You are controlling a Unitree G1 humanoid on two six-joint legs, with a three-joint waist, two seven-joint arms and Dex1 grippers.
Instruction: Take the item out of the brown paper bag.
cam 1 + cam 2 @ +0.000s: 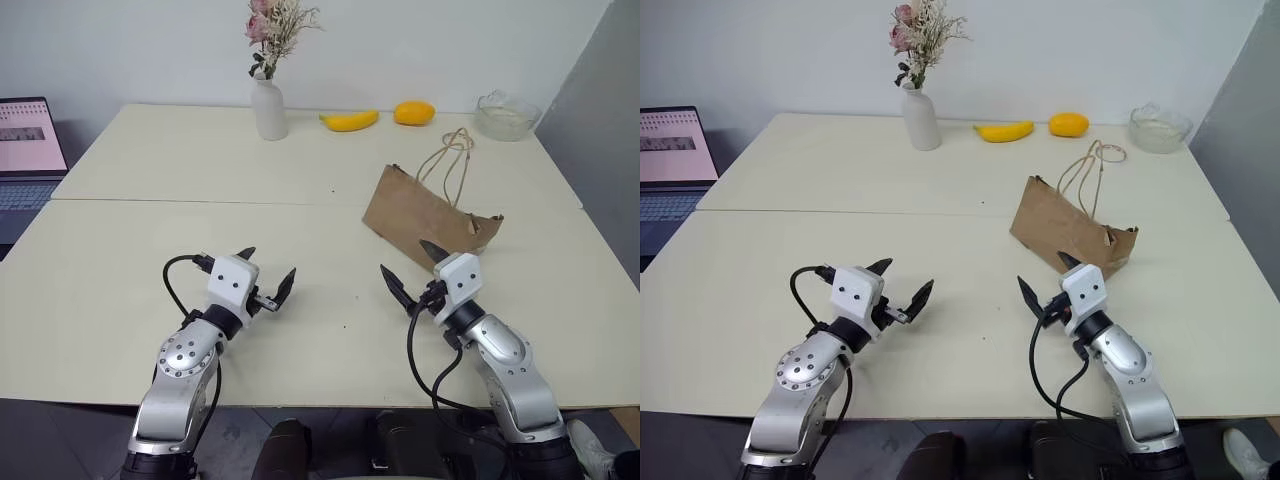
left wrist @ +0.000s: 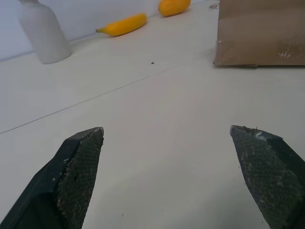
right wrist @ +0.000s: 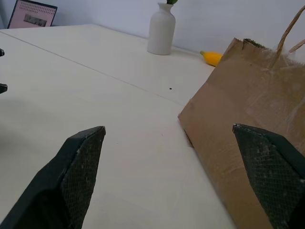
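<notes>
The brown paper bag (image 1: 425, 210) lies on its side on the cream table (image 1: 200, 170), right of centre, with its cord handles (image 1: 452, 160) trailing toward the far edge. The item is in plain view. My right gripper (image 1: 408, 262) hovers open just in front of the bag's near corner, pointing forward and inward; in the right wrist view the bag (image 3: 238, 124) sits close beyond its spread fingers (image 3: 81, 157). My left gripper (image 1: 268, 270) is open over bare table to the left, well short of the bag (image 2: 259, 33), with nothing between its fingers.
Along the far edge stand a white vase (image 1: 268, 108) with dried flowers, a yellow banana (image 1: 350, 121), an orange fruit (image 1: 414, 113) and a glass bowl (image 1: 505, 115). A laptop (image 1: 30, 140) sits off the table's left side. A seam crosses the tabletop.
</notes>
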